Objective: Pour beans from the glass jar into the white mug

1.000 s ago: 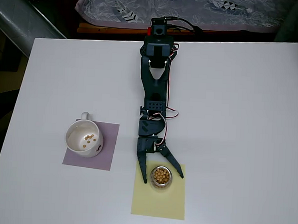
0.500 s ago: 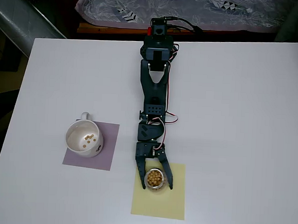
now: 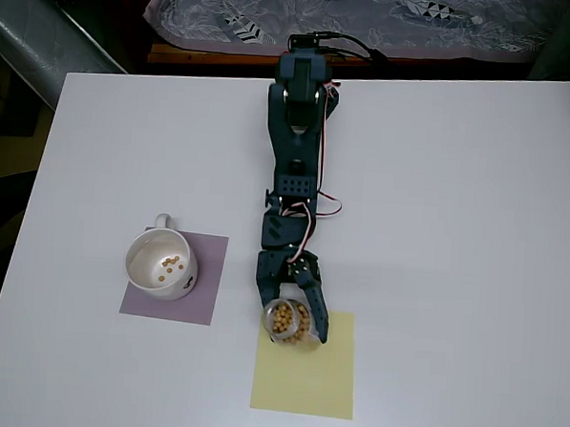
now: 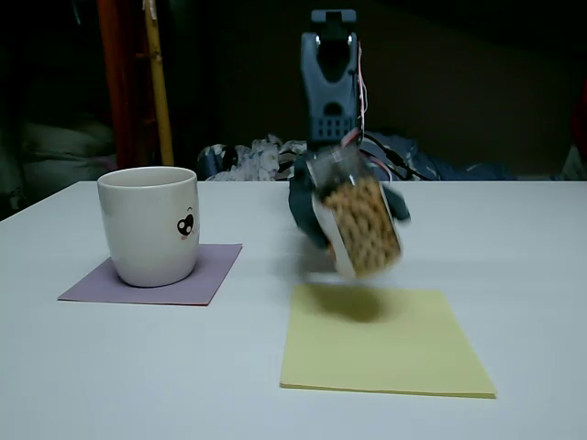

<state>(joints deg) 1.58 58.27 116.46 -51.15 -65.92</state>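
Glass jar [image 4: 358,225] of beans [image 3: 289,319] tilted, clear of yellow mat [image 3: 305,382], pinched between gripper [image 3: 294,330] fingers. White mug [image 3: 160,267] sat on purple mat [image 4: 156,280] toward left edge of white table [image 3: 456,232]. Dark room behind.

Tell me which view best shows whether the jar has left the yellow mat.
The fixed view: the glass jar hangs tilted above the yellow mat, shadow beneath. The overhead view shows beans inside, not height.
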